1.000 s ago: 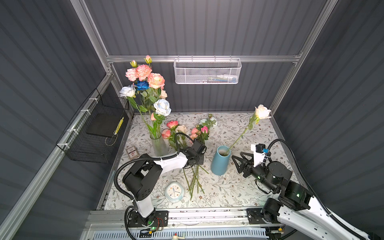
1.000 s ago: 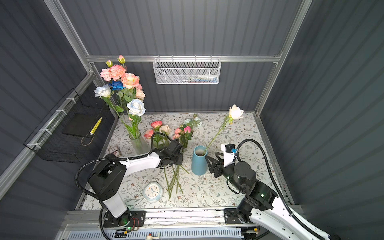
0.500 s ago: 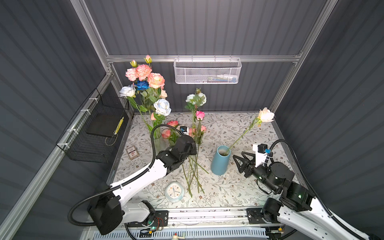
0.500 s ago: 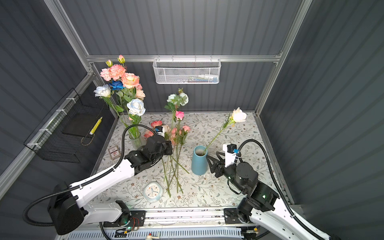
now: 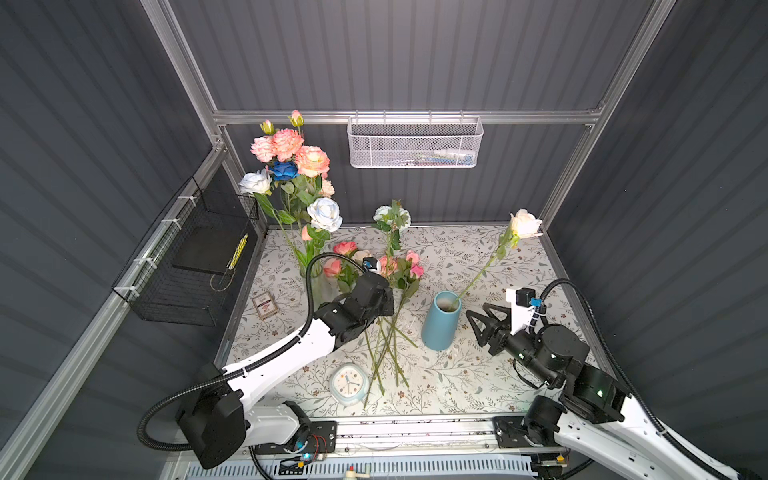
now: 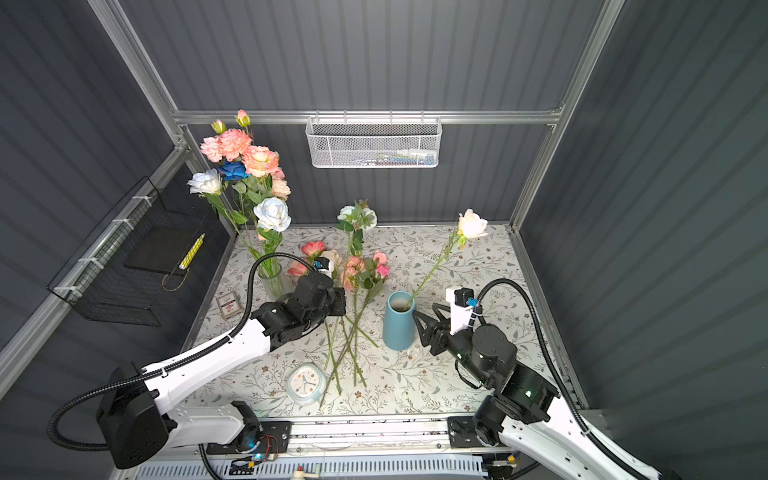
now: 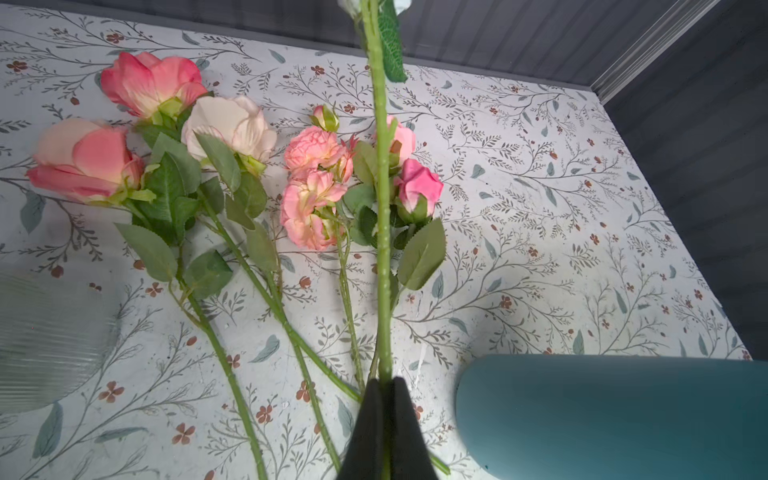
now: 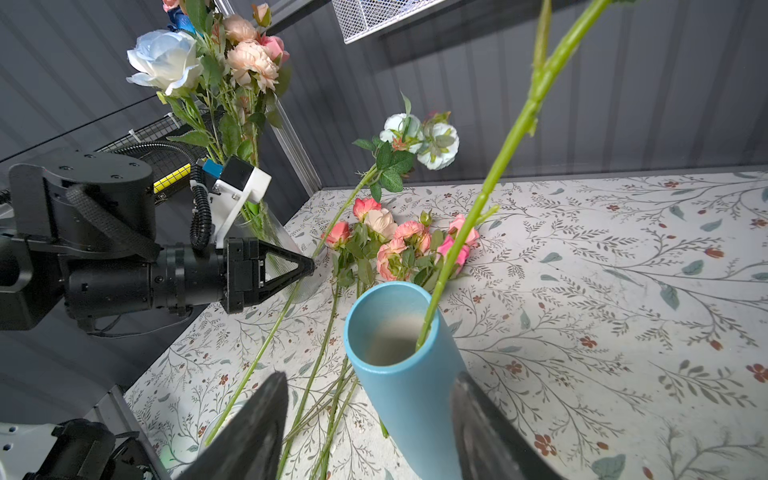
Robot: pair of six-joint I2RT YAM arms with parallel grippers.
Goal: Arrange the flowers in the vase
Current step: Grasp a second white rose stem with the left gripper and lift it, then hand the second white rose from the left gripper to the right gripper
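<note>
Pinching the stem of a white-headed flower, the left gripper is clamped just beside the blue vase, while the right gripper faces it with jaws apart. One cream rose leans in that vase. Beyond, pink flowers lie on the tablecloth, with a bouquet behind.

Robotics test cell: grey ribbed wall panels in aluminium framing enclose a small surface under floral-print cloth. A left robot arm and a right robot arm are mounted on a front rail. A white mesh basket and a black wire basket hang on the walls.
</note>
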